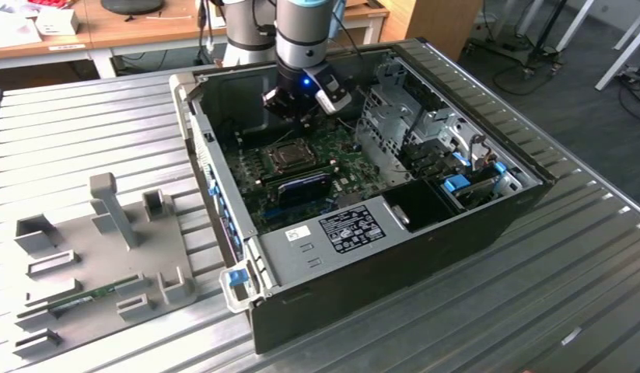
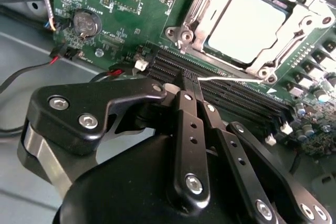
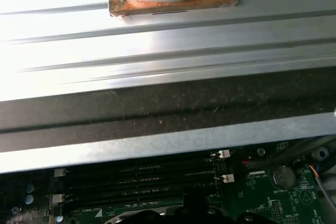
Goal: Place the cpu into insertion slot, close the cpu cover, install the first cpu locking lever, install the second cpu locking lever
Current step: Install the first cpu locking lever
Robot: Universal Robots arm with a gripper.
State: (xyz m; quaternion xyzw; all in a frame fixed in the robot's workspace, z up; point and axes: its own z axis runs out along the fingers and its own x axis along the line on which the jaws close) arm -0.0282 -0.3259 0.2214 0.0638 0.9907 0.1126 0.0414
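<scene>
We see the cpu (image 2: 245,24) lying flat in the insertion slot (image 2: 210,11) on the green motherboard (image 2: 121,3); its pale metal top shows through the square window of the cpu cover (image 2: 299,30), which is folded down around it. In the second wrist view we also find a thin silver lever (image 2: 231,80) running along the edge of the socket next to the memory slots (image 2: 236,90), but we cannot tell if it is latched. In the exterior view the same socket (image 1: 291,155) is only a small square deep inside the open computer case (image 1: 486,225), and the chip cannot be told apart from the cover there.

The gripper (image 2: 190,80) stands over the memory slots, just beside the socket. Its two black fingers (image 2: 188,129) lie close together at the tips and the end of the thin silver lever is between them. In the exterior view the gripper (image 1: 299,105) hangs under the grey arm (image 1: 299,35), above the board and behind the socket, apart from it.

The second wrist view shows a round coin battery (image 2: 86,23) and red and black cables (image 2: 31,69) at the board's edge. The first wrist view shows the memory slots (image 3: 142,179) from the other side, the case wall (image 3: 168,140) and the ribbed metal table (image 3: 168,51) behind it.

Only the exterior view gives us the grey fixture plate (image 1: 102,256) on the table, at the exterior view's left of the case.
</scene>
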